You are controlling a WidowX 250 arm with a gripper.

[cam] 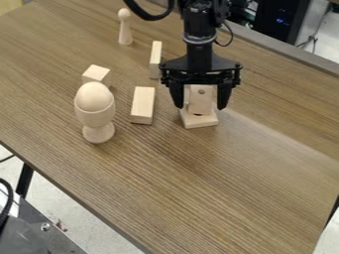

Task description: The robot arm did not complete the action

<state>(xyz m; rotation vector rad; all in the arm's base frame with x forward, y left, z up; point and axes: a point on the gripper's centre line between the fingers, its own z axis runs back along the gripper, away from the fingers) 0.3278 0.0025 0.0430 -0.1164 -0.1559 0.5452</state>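
The black gripper point(200, 103) hangs at the upper right of centre, pointing down over the table. Its two fingers stand apart on either side of an upright wooden piece point(200, 99) with a small round hole, and a narrow gap shows on each side. That piece stands on a flat, square wooden base point(199, 120); its top is hidden under the gripper. Nothing is held.
Left of the gripper lie a rectangular block point(143, 104), a narrow block point(155, 58) and a cube point(97, 74). A wooden egg in a cup point(94, 110) and a peg figure point(124, 29) stand on the brown table point(218, 188).
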